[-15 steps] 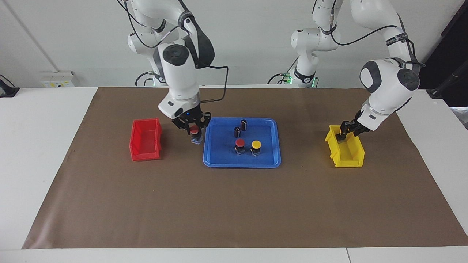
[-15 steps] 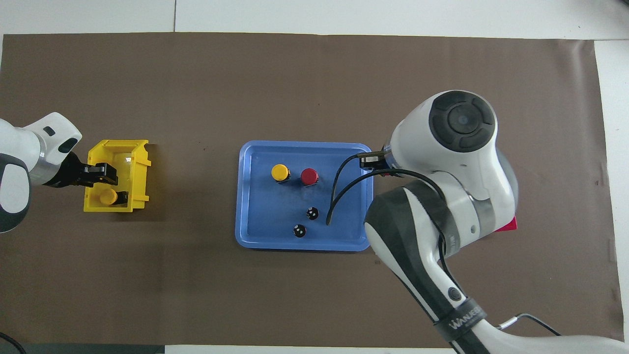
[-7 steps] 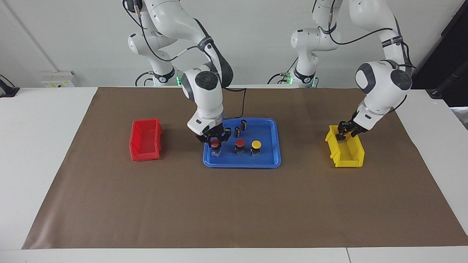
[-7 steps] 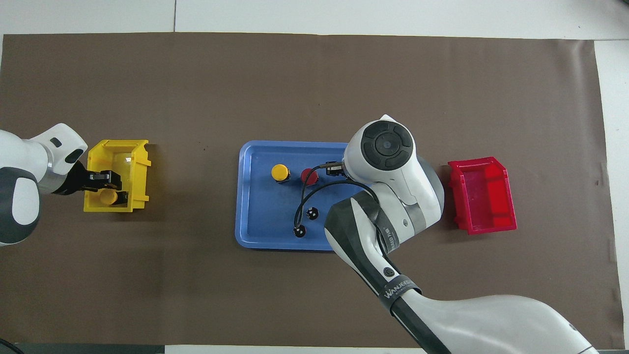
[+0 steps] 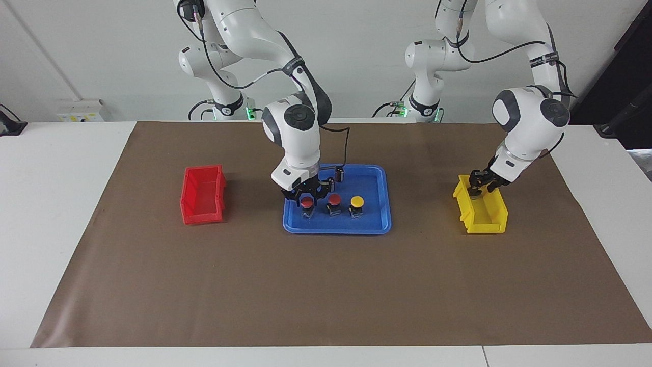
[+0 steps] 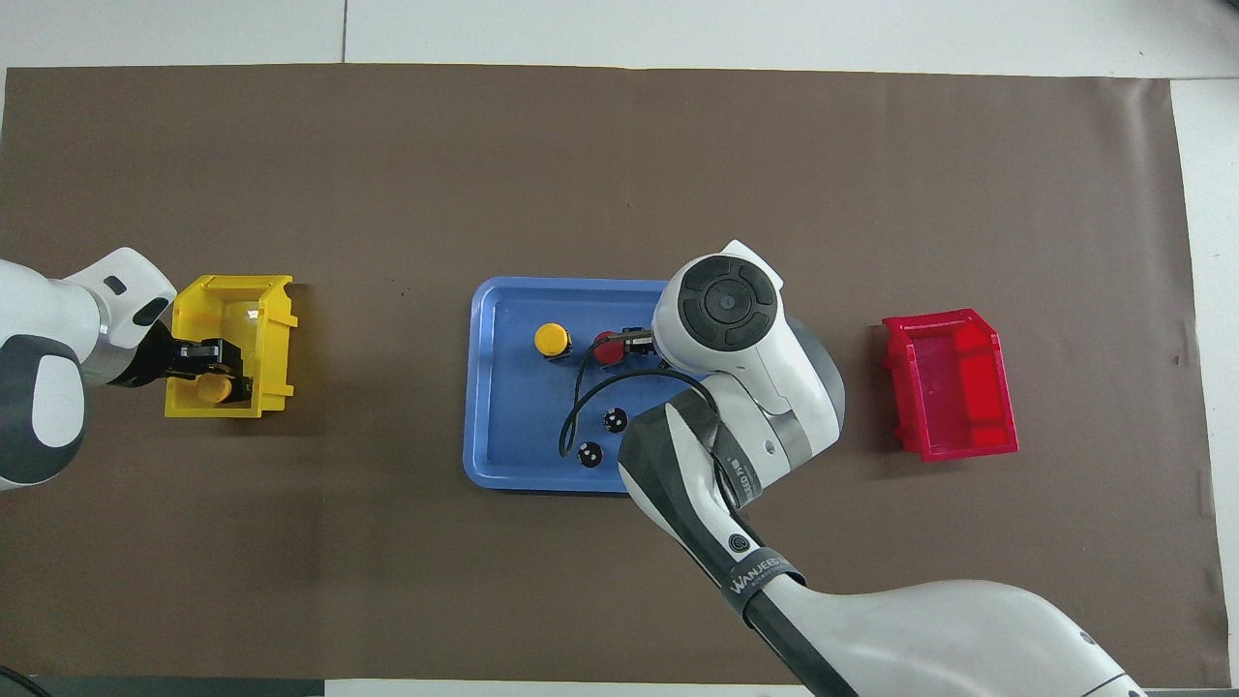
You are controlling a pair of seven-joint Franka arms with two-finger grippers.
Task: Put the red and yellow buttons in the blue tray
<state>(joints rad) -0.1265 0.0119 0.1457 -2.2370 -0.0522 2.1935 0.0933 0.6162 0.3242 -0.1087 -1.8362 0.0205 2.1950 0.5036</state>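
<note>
A white table [image 5: 61, 214] carries a brown mat [image 5: 326, 285]. The blue tray [image 5: 374, 224] lies at the centre of the facing view. It holds three buttons in a row: a red button [image 5: 306, 203] under the right gripper [image 5: 307, 195], a second red button [image 5: 334, 200] beside it, and a yellow button [image 5: 357, 202]. Two dark cylinders [image 6: 600, 438] also stand in the tray. The right jaws straddle the first red button; whether they grip it cannot be told. The left gripper [image 5: 479, 186] reaches into the yellow bin [image 5: 484, 216] at centre right, over another yellow button [image 6: 210, 388]; its jaws are part open. A red bin [image 5: 202, 196] sits at centre left.
</note>
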